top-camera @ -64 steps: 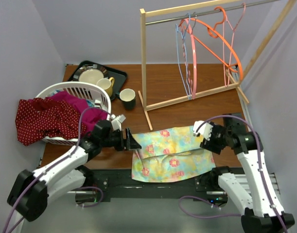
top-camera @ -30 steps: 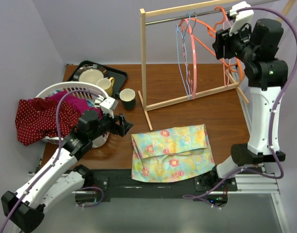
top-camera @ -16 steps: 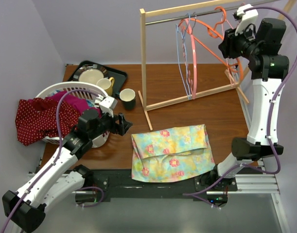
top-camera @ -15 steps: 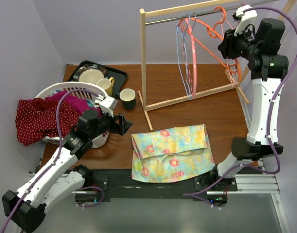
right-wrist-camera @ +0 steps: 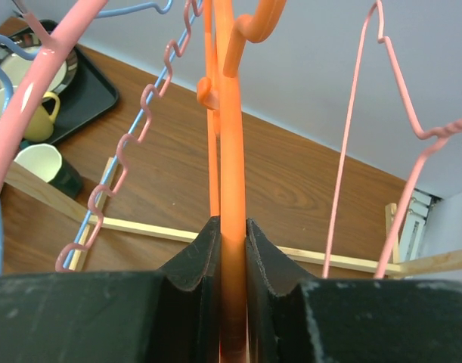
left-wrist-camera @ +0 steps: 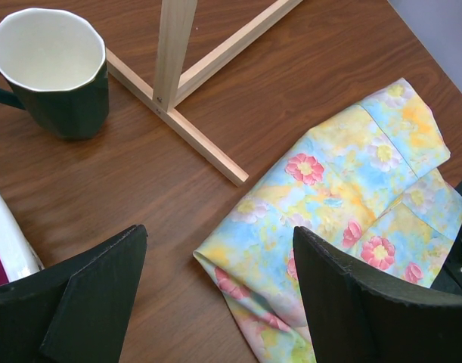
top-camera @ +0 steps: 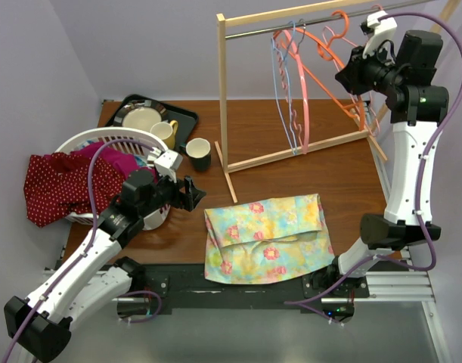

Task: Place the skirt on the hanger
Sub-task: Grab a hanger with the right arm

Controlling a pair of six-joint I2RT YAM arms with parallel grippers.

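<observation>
The floral skirt (top-camera: 265, 238) lies folded flat at the table's near edge; the left wrist view shows its left corner (left-wrist-camera: 344, 189). My left gripper (top-camera: 194, 193) hovers open just left of that corner, its jaws (left-wrist-camera: 219, 238) wide apart with nothing between them. High at the right end of the wooden rack (top-camera: 223, 91), my right gripper (top-camera: 350, 76) is shut on the orange hanger (top-camera: 339, 17). In the right wrist view the hanger's orange bar (right-wrist-camera: 232, 136) is pinched between the fingers of that gripper (right-wrist-camera: 232, 227).
A blue hanger (top-camera: 280, 83) and a pink hanger (top-camera: 300, 98) hang on the rack, with a thin pink one (right-wrist-camera: 344, 151) beside the orange. A dark mug (top-camera: 198, 153), a tray (top-camera: 181, 113) with a yellow mug (top-camera: 165, 132), and a white basket (top-camera: 151, 140) of red clothes (top-camera: 64, 185) stand at the left.
My right gripper has closed onto the orange hanger's bar, and the hangers on the rail have swung a little to the left. The left arm has moved up and aside, and the skirt has stayed put.
</observation>
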